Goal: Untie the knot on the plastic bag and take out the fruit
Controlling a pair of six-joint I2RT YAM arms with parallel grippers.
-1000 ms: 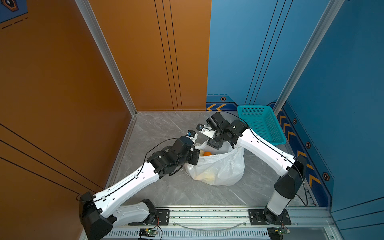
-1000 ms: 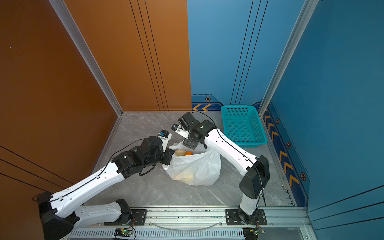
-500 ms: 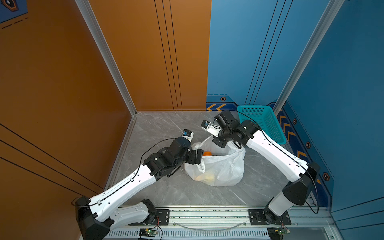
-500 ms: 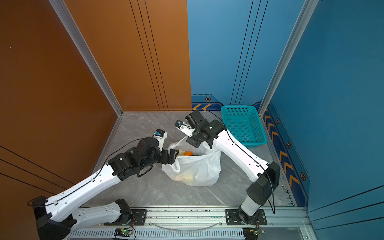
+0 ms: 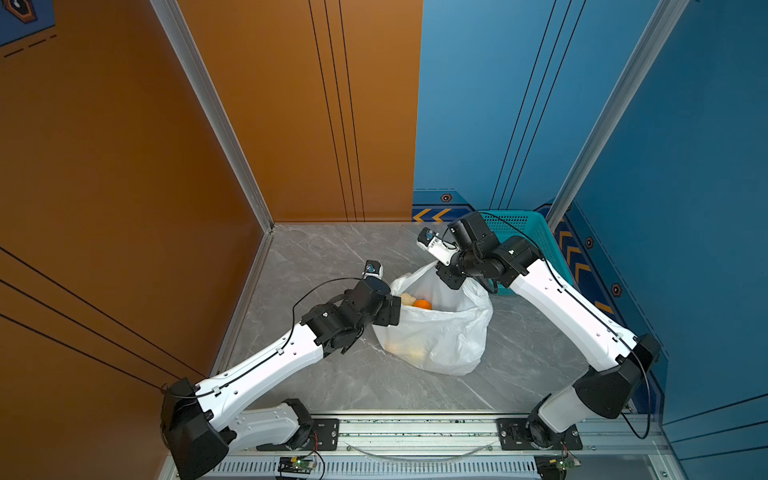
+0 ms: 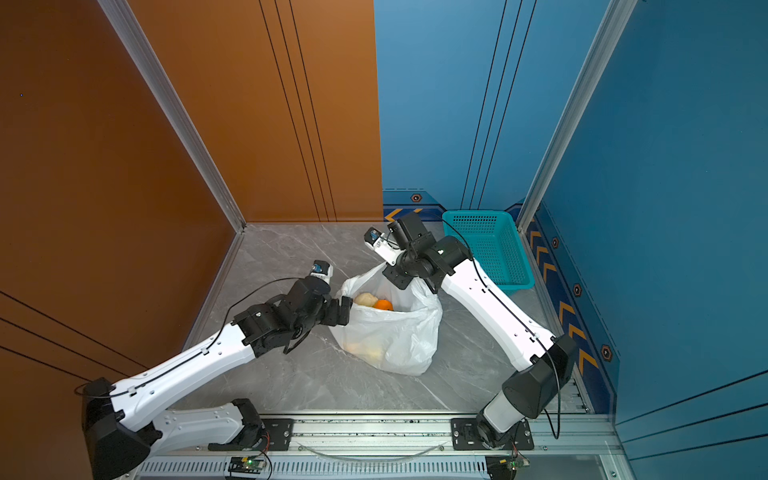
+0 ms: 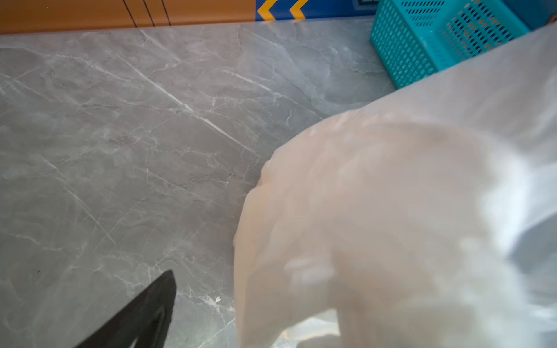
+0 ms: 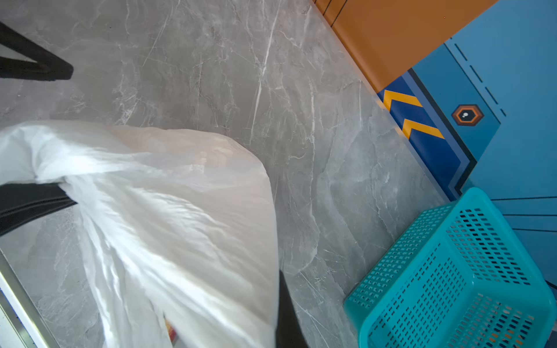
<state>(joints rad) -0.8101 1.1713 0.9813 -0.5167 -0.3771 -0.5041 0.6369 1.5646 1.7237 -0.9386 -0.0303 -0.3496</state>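
Holding the bag (image 5: 440,336) open, at the centre of both top views on the grey floor (image 5: 328,257). Pinches a fold of the rim with the right gripper (image 5: 451,279), just up and right of the mouth, fingers (image 8: 27,202) pressed together on the thin plastic and pulling it taut upward. Hovers with the left gripper (image 5: 392,311) at the left edge of the mouth, fingers spread wide, gripping nothing. Shows the fruit (image 5: 422,304) inside, in the lower left part of the mouth: an orange piece beside a cream one, with dim yellow shapes lower down through the plastic. Probably the step in hand: reaching in from the left. Better to hold the right pinch high and steady, to stop the mouth from falling shut. Better to enter over the rim, not against the film, and to close on the top piece only. Risk of catching plastic between the fingers.
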